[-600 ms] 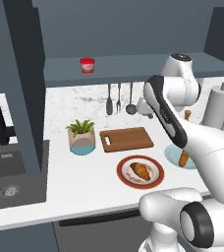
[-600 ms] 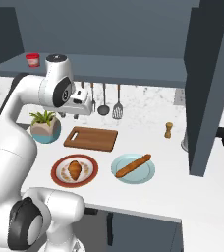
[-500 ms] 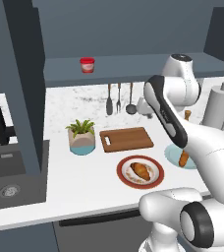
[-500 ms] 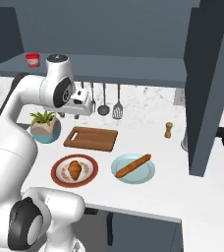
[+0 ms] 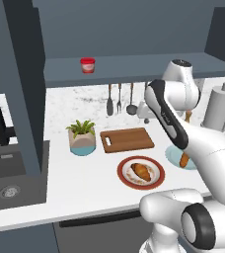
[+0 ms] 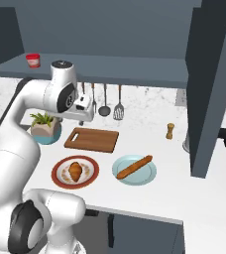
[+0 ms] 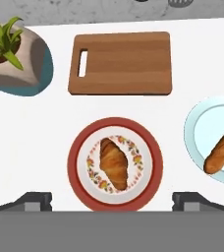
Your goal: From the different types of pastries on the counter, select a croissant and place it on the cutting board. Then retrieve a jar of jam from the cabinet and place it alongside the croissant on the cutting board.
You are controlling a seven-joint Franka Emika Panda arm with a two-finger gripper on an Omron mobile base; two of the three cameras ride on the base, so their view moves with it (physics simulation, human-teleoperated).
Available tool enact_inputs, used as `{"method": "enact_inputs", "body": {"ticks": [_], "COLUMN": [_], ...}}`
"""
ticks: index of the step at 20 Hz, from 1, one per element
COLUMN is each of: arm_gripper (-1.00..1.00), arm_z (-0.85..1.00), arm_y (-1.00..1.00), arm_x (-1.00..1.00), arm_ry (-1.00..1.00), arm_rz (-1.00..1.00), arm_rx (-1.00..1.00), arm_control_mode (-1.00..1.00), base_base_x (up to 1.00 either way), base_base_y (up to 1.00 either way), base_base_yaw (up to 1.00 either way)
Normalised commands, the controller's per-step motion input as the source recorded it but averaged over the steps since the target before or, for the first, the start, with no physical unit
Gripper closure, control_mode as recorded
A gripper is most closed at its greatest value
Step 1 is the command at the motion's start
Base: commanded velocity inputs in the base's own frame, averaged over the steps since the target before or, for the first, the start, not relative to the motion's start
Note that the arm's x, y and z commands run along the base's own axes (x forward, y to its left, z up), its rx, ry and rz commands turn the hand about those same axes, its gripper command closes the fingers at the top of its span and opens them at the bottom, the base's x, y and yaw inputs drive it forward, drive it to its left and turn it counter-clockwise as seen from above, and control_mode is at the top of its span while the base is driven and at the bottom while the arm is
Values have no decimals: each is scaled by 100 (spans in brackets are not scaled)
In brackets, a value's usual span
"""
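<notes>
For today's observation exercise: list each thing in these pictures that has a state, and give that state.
croissant: lying on the red-rimmed plate, untouched
cutting board: bare
stick-shaped pastry: on the pale blue plate
jar of jam: upright on the shelf
gripper: open, above the croissant

- A rendered home kitchen: a long white marbled bench (image 5: 85, 183) runs along the wall under a dark grey-blue cabinet (image 5: 134, 64).
- A sink (image 5: 8, 173) is set into the bench at the left end.
- Cooking utensils (image 6: 105, 101) hang in a row on the marbled wall.
- A cutting board (image 7: 120, 63), a red-rimmed plate (image 7: 79, 147) bearing a croissant (image 7: 114, 163), and a pale blue plate (image 7: 197, 128) with a long stick pastry (image 7: 222, 147) lie on the bench.
- A paper towel roll (image 5: 220, 106), a potted plant (image 5: 82, 138) and a small pepper mill (image 6: 170, 130) stand there too.
</notes>
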Motion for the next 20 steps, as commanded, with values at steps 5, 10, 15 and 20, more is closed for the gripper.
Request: {"method": "enact_inputs", "body": {"ticks": [5,10,15,20], "arm_gripper": [-100,-100,-100,-100], "arm_z": [-38,-5,-39,-43], "arm_y": [0,0,2,5], "arm_x": [0,0,0,0], "arm_ry": [4,2,23,18], "arm_rz": [0,0,2,1], "arm_rx": [4,-2,-15,-11], "arm_control_mode": [-100,-100,-100,-100], "base_base_x": [0,0,0,0], "base_base_y": [0,0,0,0], "base_base_yaw": [0,0,0,0]}}
